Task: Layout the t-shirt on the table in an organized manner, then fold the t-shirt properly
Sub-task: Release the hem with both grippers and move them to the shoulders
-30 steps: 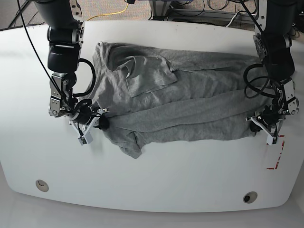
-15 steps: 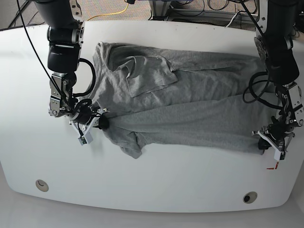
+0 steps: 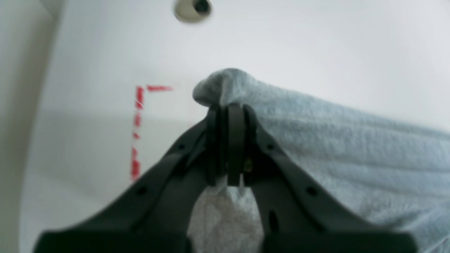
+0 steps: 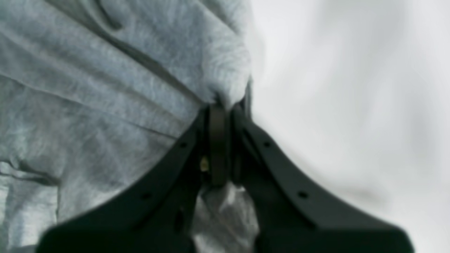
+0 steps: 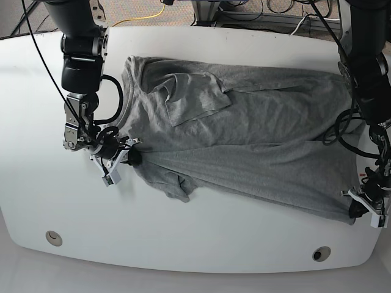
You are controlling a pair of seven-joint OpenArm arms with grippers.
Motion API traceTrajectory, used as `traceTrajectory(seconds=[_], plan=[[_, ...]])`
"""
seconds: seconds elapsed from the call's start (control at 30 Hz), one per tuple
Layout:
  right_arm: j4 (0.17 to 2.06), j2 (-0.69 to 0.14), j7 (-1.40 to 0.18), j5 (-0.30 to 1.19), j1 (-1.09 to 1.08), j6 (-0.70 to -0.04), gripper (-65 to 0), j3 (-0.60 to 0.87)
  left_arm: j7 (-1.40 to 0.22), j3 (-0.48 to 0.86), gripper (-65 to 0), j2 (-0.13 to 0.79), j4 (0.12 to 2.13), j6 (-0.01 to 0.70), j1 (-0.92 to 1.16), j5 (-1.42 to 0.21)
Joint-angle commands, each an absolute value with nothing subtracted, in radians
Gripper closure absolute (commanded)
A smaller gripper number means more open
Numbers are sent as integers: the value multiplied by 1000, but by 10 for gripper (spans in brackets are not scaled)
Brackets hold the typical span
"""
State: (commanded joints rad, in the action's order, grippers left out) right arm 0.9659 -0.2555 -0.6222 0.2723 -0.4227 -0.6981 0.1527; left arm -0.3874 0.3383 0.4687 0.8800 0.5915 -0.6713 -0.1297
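Both the left gripper [image 3: 230, 112] and right gripper [image 4: 221, 109] clamp t-shirt [image 5: 244, 134] corners.

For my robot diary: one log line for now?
left hand: shut on shirt corner | right hand: shut on shirt edge | shirt: stretched over table

**A:** How is the light in the base view?

**B:** Bright and even from above. The glossy white table [image 5: 201, 238] shows soft glare, and the grey t-shirt [image 5: 244, 140] casts only a thin shadow along its near edge. The table's edges bow, as through a wide lens.

**A:** And the wrist views?

**B:** Both are soft. Beside the t-shirt, the red tape [image 3: 137, 119] and round hole [image 3: 192, 8] are blurred.
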Motion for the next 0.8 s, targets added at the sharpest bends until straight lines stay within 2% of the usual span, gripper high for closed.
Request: traceTrajectory(seconds=[0.37, 0.7, 0.8], plan=[[1081, -251, -687, 269, -486, -698, -2, 151, -380, 337, -4, 504, 880, 591, -719, -130], [1082, -249, -682, 266, -550, -698, -2, 151, -361, 334, -6, 506, 880, 591, -719, -130], [1082, -249, -682, 266, -556, -698, -29, 151, -355, 334, -6, 506, 878, 591, -719, -130]])
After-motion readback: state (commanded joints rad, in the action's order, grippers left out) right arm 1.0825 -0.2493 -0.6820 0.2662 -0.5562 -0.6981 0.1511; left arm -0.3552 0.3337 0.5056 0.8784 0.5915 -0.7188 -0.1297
